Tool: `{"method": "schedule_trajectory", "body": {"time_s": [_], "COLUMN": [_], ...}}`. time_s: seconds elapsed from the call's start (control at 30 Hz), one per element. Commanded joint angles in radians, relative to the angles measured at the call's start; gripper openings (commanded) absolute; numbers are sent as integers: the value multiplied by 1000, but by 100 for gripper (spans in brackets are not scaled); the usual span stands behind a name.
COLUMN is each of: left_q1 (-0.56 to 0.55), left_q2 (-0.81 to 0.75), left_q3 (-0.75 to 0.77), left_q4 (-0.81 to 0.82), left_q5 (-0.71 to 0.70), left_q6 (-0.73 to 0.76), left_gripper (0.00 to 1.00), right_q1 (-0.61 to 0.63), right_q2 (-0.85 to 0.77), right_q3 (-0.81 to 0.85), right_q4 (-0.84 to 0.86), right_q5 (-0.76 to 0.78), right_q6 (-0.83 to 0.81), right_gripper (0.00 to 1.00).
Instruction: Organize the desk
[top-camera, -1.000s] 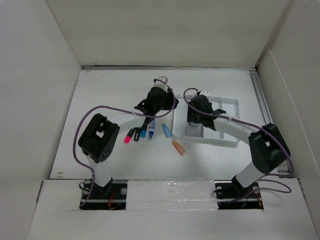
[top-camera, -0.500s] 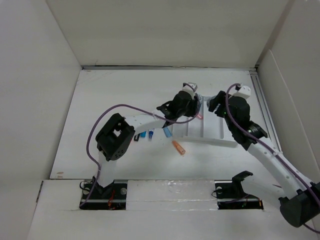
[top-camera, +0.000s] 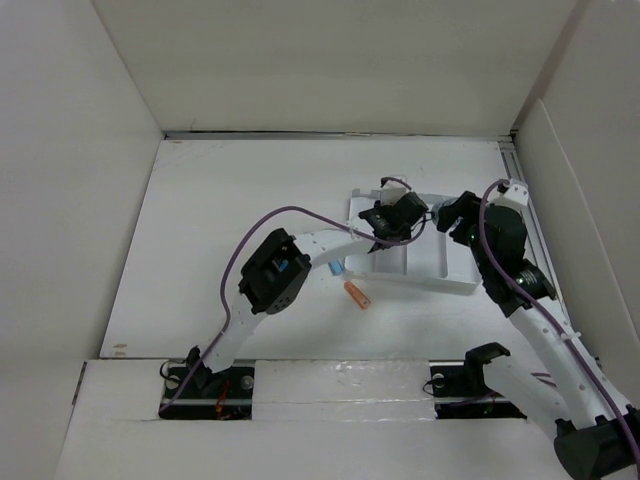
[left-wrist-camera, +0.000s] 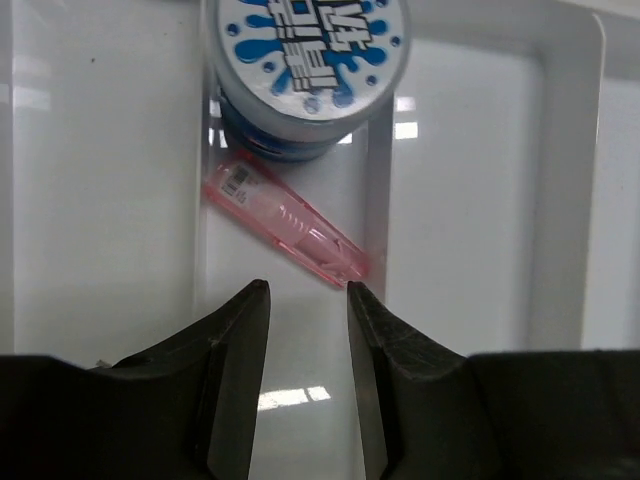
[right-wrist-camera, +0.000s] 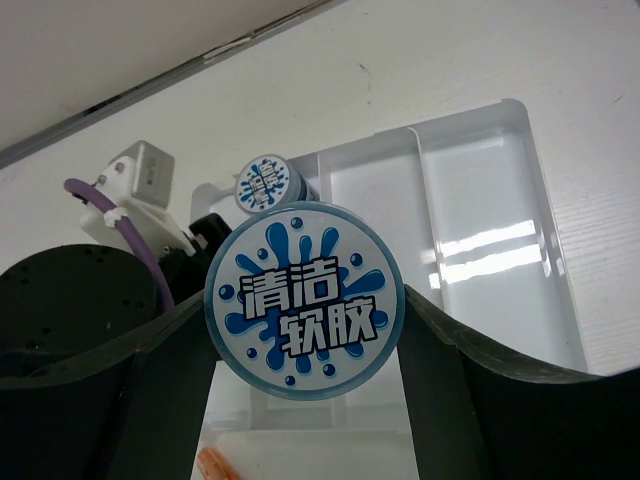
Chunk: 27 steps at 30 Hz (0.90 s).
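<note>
Swinging rightward since before, the left pincer (left-wrist-camera: 305, 290) is hovering, slightly spread, over a pink marker (left-wrist-camera: 285, 220) beside a tin (left-wrist-camera: 308, 60) in the tray (left-wrist-camera: 480, 200). The right pincer (right-wrist-camera: 305, 340) is pinching a second tin (right-wrist-camera: 300, 290) above the table (top-camera: 220, 220), which is filling mid-frame.

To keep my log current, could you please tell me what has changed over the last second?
The left gripper swung right from the middle of the desk to the tray and hangs open over a pink marker lying in a compartment beside a cleaning-gel tin. The right gripper pulled back rightward off the tray, gripping a second tin. The tray and the orange marker stayed put.
</note>
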Motion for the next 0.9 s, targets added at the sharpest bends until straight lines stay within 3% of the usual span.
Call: {"method": "schedule_trajectory", "body": {"time_s": [0.0,0.13,0.37,0.53,0.87], "left_q1": [7,-2,7,16,16], "left_q2": [-71,-121,-8,-5,58], "left_q3": [-5,-114,57,36,82], "left_q4": [-50,64,-83,-36,-91], "left_q5": [-116,-130,-102,-81,-101], "left_q6": [-215,-308,-418,-456,-522], "left_gripper": [33,35,42,47,46], "right_q1": [-22,-31,-40,-40,-40], "right_q2": [-43,-63,-108,-125,-195], "right_q3": [-16,-32,-36,-52,-69], "right_q4": [62,66,62,72,55], "right_q5": [-53,-98,-141,-207,-236], "right_q6": [-9,-9,-12,-7,-9], "right_gripper": [44,44,43,43,43]}}
